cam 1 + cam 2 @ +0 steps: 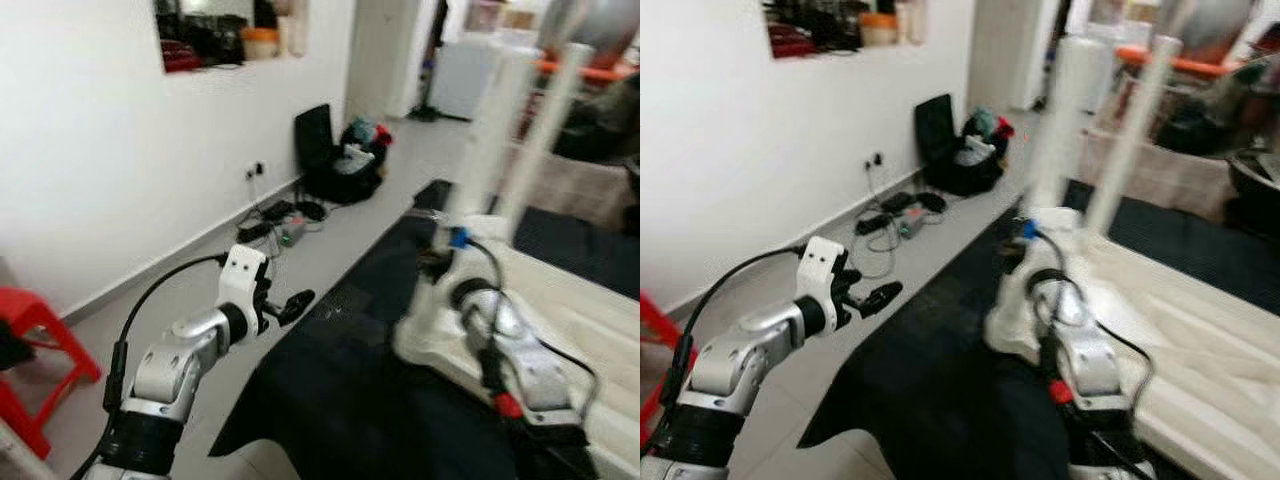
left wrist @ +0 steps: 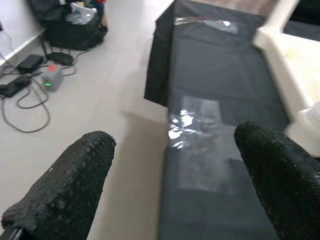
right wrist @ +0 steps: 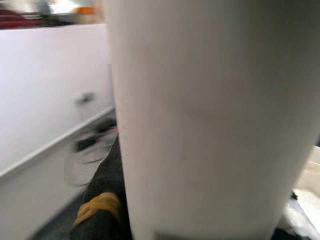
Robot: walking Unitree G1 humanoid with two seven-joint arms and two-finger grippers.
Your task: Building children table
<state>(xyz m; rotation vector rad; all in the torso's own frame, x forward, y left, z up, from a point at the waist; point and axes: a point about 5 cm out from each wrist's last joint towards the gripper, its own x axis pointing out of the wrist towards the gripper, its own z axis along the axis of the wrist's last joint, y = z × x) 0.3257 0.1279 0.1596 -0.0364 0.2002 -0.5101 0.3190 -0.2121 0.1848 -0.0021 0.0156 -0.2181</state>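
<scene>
The white children's table top (image 1: 560,320) lies upside down on a black mat (image 1: 350,380) spread over a raised table above the pale tiled floor (image 1: 300,250), with a thick white cylindrical table leg (image 1: 488,130) standing upright at its near-left corner and a second slimmer white leg (image 1: 540,130) just to the right and farther off. The right gripper (image 1: 445,245) is up against the base of the thick leg, which fills its wrist view, though I cannot tell whether its jaws are closed on it. The left gripper (image 2: 175,165) hovers to the left over the mat's left edge, jaws spread wide and holding nothing, with a red plastic stool (image 1: 35,350) at the near left and a tangle of black cables (image 1: 275,220) and a black bag (image 1: 335,160) by the white wall (image 1: 100,150) farther off.
</scene>
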